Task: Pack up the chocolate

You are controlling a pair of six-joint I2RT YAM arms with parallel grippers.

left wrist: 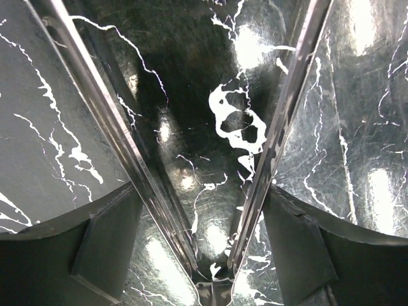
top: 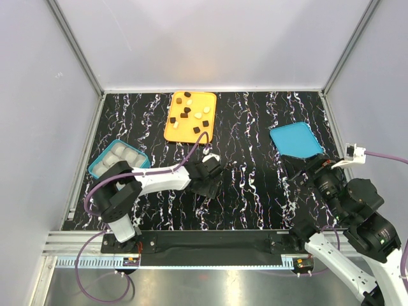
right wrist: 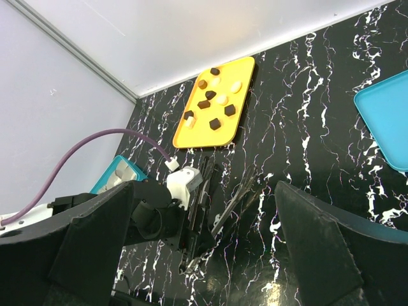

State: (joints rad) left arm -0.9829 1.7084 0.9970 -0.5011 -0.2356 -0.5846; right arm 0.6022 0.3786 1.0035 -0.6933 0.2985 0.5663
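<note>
Presently the left gripper [left wrist: 204, 146] gapes wide above the marbled table [top: 255, 140], chocolate [top: 185, 115] on the orange tray [top: 176, 132] at twelve o'clock; right gripper [right wrist: 207, 191] even wider.

Teal lid [right wrist: 386, 121] partly off-frame, rightward.

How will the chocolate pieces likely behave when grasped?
The pale rounds would probably roll or skid on the smooth orange tray if nudged. The dark cubes look flat-sided, likely steadier, though tiny and easily flicked away.
</note>
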